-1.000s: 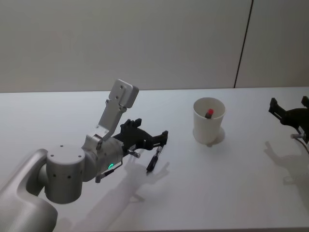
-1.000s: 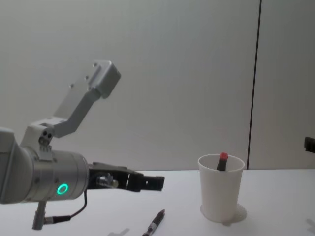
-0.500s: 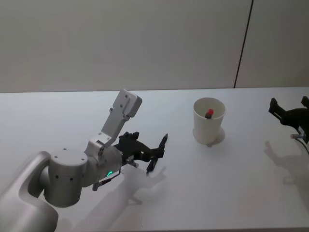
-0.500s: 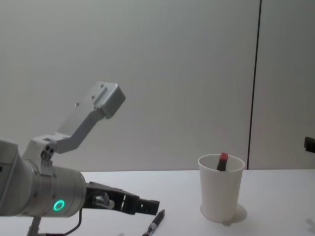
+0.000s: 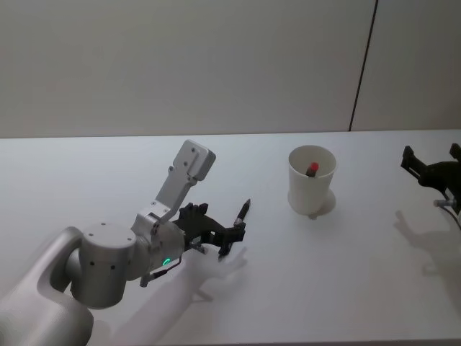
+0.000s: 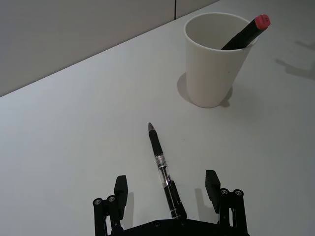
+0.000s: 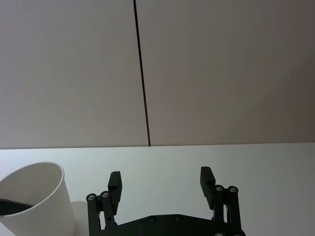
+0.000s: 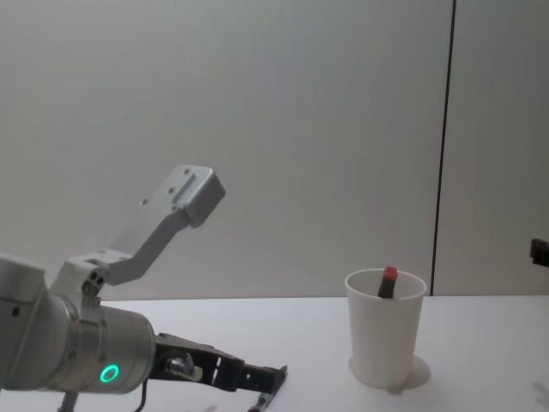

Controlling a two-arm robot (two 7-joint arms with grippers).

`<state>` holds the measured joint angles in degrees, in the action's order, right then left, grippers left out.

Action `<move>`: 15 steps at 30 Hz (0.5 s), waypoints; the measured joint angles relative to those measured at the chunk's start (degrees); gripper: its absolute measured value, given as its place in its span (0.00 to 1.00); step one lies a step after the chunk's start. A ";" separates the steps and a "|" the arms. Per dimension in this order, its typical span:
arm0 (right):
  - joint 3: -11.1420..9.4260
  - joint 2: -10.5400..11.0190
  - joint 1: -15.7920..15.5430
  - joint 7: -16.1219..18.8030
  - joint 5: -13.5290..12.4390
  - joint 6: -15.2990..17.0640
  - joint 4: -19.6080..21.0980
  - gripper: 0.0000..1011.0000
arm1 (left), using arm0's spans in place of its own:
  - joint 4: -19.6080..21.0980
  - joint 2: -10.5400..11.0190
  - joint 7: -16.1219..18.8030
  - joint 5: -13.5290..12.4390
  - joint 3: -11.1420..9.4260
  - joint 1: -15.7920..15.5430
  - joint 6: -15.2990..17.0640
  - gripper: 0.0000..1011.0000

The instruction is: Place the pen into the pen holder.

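A white surface carries the pen holder, a plain white paper cup standing upright, with a red-capped marker leaning inside it. The pen, dark with a clear middle section, lies flat on the surface to the robot's left of the cup and apart from it, its tip pointing away from the claw behind it. The left claw sits low over the pen's rear end, its fingers spread wide, one on each side of the pen and neither touching it. The right claw hangs over the surface at the far right, beyond the cup, spread and holding nothing.
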<state>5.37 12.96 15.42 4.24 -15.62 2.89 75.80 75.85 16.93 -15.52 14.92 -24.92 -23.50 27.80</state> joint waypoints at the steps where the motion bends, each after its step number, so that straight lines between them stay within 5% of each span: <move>1: 0.00 0.00 0.00 0.00 0.00 0.00 0.00 0.99 | -0.25 -0.09 -0.07 -0.13 -0.03 -0.12 -0.08 0.99; 15: 0.00 0.00 0.00 0.00 0.00 0.00 0.00 0.99 | -5.66 -1.63 -1.41 -2.10 -0.54 -2.18 -1.10 0.99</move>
<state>5.37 12.96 15.42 4.24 -15.62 2.89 75.80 70.19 15.30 -16.93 12.82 -25.46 -25.67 26.69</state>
